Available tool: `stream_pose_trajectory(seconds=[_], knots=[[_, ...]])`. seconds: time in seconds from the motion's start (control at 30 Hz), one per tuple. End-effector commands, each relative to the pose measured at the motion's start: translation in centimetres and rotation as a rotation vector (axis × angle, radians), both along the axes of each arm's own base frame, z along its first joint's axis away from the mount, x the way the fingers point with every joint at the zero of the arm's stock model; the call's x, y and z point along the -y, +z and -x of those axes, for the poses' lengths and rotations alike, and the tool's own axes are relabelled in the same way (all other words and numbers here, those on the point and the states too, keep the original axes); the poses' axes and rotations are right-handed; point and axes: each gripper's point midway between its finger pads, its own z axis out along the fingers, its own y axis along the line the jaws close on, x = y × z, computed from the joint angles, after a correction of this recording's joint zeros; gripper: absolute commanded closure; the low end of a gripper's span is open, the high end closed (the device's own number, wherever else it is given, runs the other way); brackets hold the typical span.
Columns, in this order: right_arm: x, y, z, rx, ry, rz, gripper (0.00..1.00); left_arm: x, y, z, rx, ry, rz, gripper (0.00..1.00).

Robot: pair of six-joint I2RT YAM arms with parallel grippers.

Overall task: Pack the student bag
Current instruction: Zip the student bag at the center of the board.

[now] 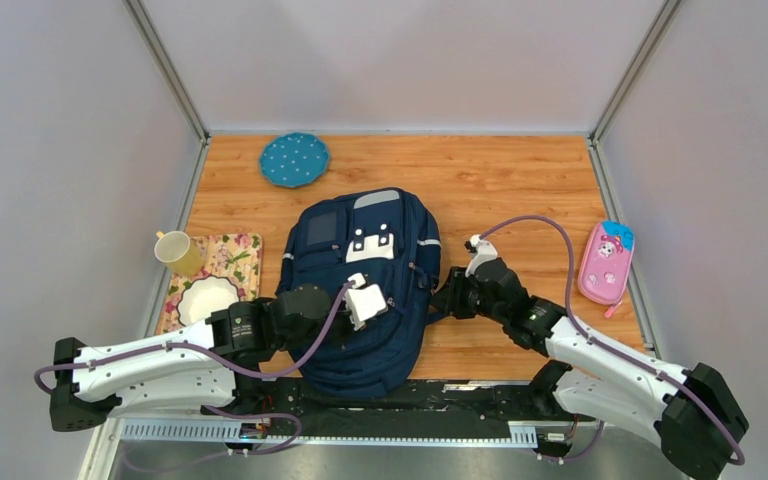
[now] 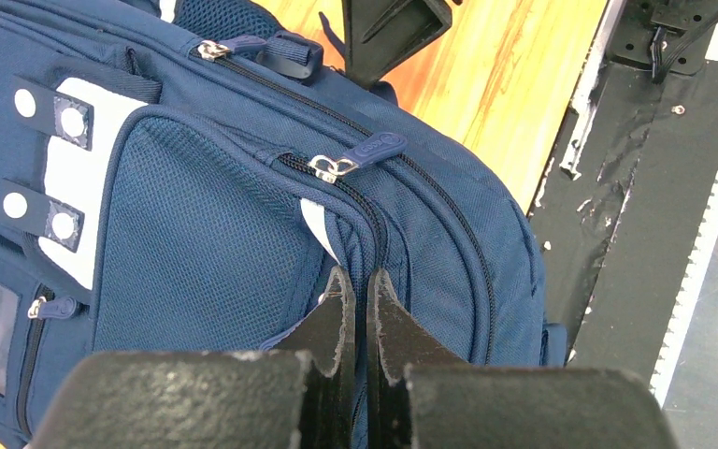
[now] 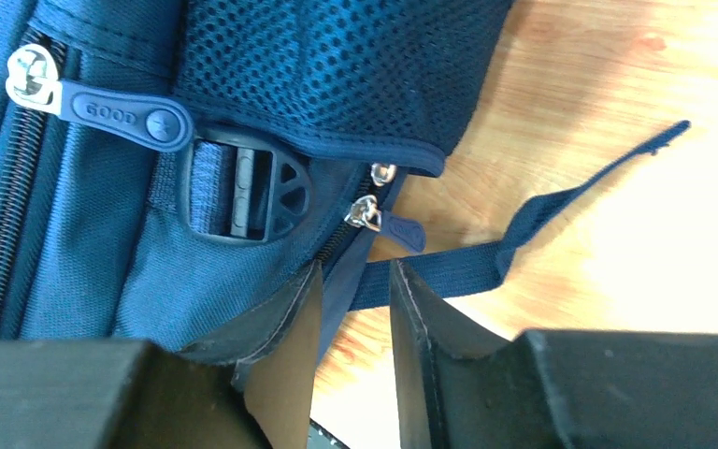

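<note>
The student bag [image 1: 400, 215], a navy backpack with a white patch, lies flat in the middle of the wooden table. My left gripper [image 1: 368, 300] rests on its front; in the left wrist view the gripper [image 2: 360, 281] is shut, pinching the bag's fabric [image 2: 196, 243] along a zip seam below a zip pull [image 2: 369, 152]. My right gripper [image 1: 447, 297] is at the bag's right side. In the right wrist view this gripper [image 3: 355, 271] stands open, with a flap of blue fabric in the gap and a small zip pull [image 3: 402, 229] just beyond the tips.
A pink pencil case [image 1: 605, 262] lies at the right edge. At the back stands a blue dotted plate [image 1: 294, 159]. On the left are a yellow mug [image 1: 177, 251] and a flowered mat [image 1: 235, 255] with a white bowl [image 1: 207, 297]. Walls close in three sides.
</note>
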Motion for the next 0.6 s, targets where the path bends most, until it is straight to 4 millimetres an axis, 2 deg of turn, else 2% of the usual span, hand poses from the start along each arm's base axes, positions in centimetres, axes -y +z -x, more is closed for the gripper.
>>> stream_pose_trajectory(seconds=[0.0,0.2,0.3,0.4,0.43,0.57], knots=[[1.6,0.4,-0.6,0.049,-0.07,0.025,0.64,0.8,3.3,-0.4,0.035,0.016,0.129,1.0],[2.3,1.4,-1.2,0.163,-0.033,0.078,0.64,0.6,3.4,-0.4,0.034,0.024,0.133,1.0],[1.7,1.8,-1.4,0.217,0.043,0.102,0.65,0.6,3.5,-0.3,0.035,0.018,0.132,1.0],[1.1,1.3,-1.7,0.224,0.097,0.147,0.65,0.7,3.5,-0.4,0.035,0.02,0.133,1.0],[0.9,0.2,-1.2,0.187,0.141,0.172,0.66,0.7,3.5,-0.4,0.037,0.019,0.133,1.0],[-0.1,0.1,-1.2,0.193,0.199,0.168,0.67,0.7,3.5,-0.4,0.035,0.022,0.134,1.0]])
